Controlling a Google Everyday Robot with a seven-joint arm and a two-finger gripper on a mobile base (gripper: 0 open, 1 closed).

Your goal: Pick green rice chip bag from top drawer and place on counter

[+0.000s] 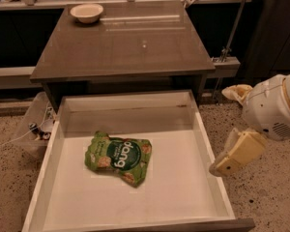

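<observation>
Green against white catches the eye first: the rice chip bag (118,157) lies flat on the bottom of the top drawer (203,144), a little left of the middle and nearer the back than the front, touching none of the walls. Its printed face is up, with the dark circle and the white "dang" lettering running almost straight up and down. The top drawer stands pulled out from under the worktop (121,47), its white walls and bottom open to view and its grey-brown front panel at the near edge. On the glossy worktop a small pale bowl (87,12) sits by the far left corner. The gripper (219,130) hangs off to the right, outside the drawer and just beside its right wall, above the speckled floor (261,202). Its jaws are spread wide, one cream finger high near the worktop's leg and the other low, slanting towards the drawer wall, with nothing between them. Left of the drawer, a clear plastic bin holding cables rests on the floor
</observation>
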